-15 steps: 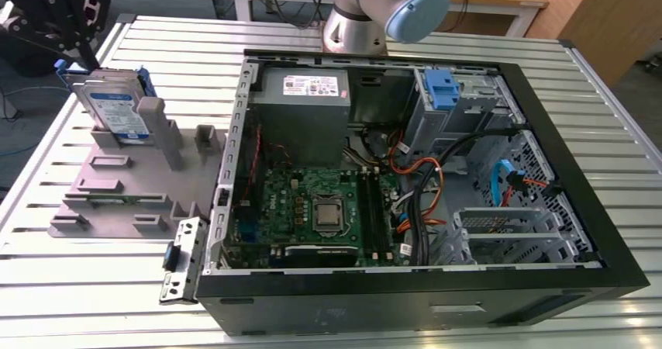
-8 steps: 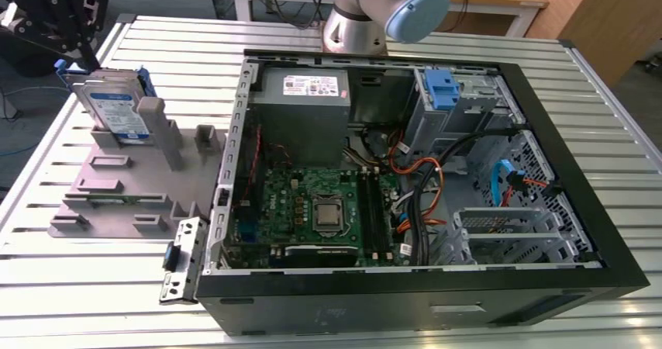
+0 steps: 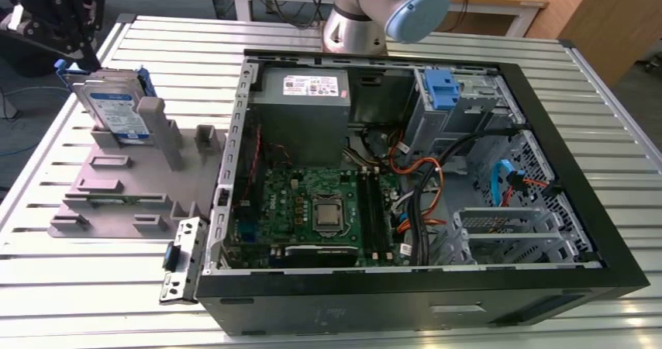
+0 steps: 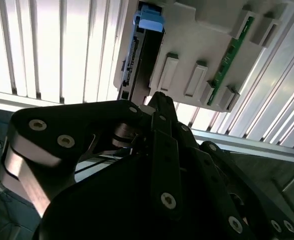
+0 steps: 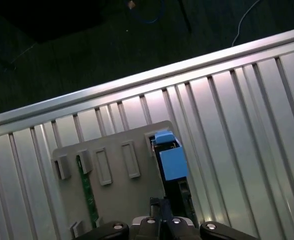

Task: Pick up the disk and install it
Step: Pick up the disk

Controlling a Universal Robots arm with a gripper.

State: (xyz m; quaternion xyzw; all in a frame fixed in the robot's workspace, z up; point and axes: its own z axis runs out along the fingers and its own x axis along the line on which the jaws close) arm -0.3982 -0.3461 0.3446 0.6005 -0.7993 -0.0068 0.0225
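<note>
Here, at the exterior view's far left, the gripper [image 3: 81, 54] hangs just above the disk [image 3: 112, 105] (closed). The disk stands upright on edge in a grey holder [image 3: 114, 190], and the open computer case [image 3: 393, 306] lies toward that view's right.

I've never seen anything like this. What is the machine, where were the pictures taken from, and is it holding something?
It is one robot arm with a black gripper at its end. The exterior view comes from a camera standing apart; both wrist views come from cameras riding on the arm. On the slatted metal table sit an open computer case and a grey holder. The disk, silver with a blue frame, stands on edge in that holder. The gripper hangs just above it; it does not grip it.
</note>
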